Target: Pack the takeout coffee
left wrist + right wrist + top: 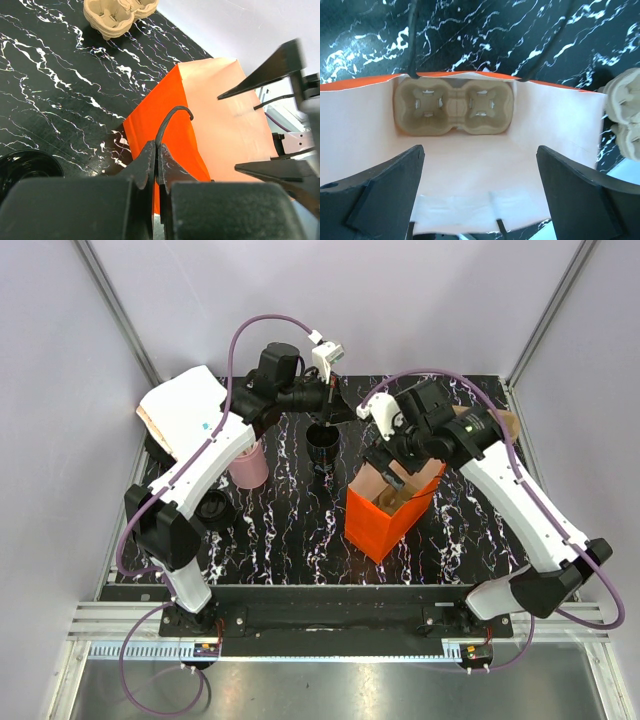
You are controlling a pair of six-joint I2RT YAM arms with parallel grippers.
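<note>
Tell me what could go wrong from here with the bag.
1. The left end effector pinches only the thin black handle of the orange bag; it may slip and let the mouth sag.
2. The right end effector hangs open over the mouth; a finger might snag the paper wall when withdrawing.
3. The cup carrier lies deep inside; a cup lowered off-centre could miss a well and tip.
</note>
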